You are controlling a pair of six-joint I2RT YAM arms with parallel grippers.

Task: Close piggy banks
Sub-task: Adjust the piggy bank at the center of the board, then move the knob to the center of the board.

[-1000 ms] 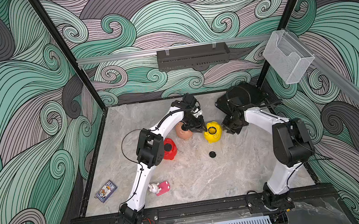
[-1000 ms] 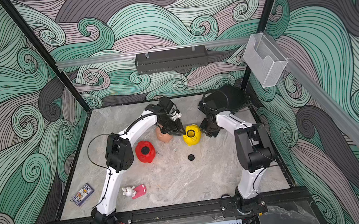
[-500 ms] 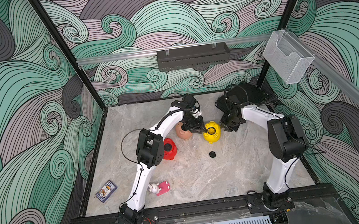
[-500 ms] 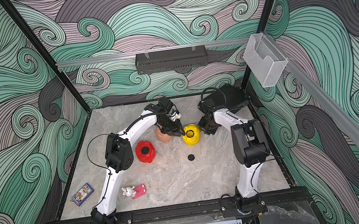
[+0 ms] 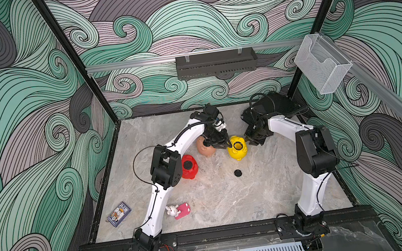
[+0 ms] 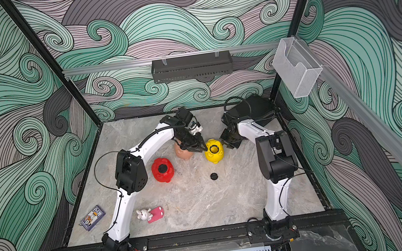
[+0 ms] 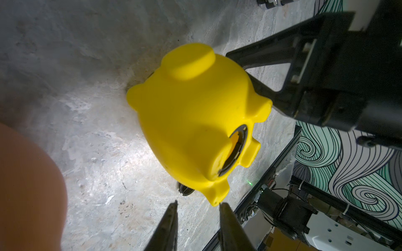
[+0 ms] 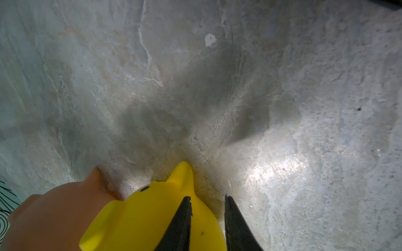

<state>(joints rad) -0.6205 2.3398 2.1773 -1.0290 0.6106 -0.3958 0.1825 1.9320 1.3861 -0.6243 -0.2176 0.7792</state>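
The yellow piggy bank (image 5: 237, 155) (image 6: 215, 156) lies belly up mid-table, its round hole open (image 7: 191, 113). My left gripper (image 5: 228, 145) (image 7: 198, 203) is at its left rim, jaws narrowly apart and empty, one fingertip touching a foot. My right gripper (image 5: 249, 142) (image 8: 207, 196) sits against its right side with a narrow gap, one finger over the yellow body (image 8: 141, 217). The peach piggy bank (image 5: 204, 148) (image 8: 54, 213) lies partly under my left wrist. The red piggy bank (image 5: 192, 174) has a black plug in its belly. A loose black plug (image 5: 238, 173) (image 6: 213, 176) lies nearer the front.
A white bunny toy with a pink flat piece (image 5: 178, 210) and a small card pack (image 5: 118, 213) lie front left. The red pig sits close to my left elbow. A black box (image 5: 216, 62) and a clear bin (image 5: 322, 66) hang on the walls.
My right arm has swung in, its elbow moving left and its gripper closing in on the yellow pig's right side. The left arm and the pigs have stayed put.
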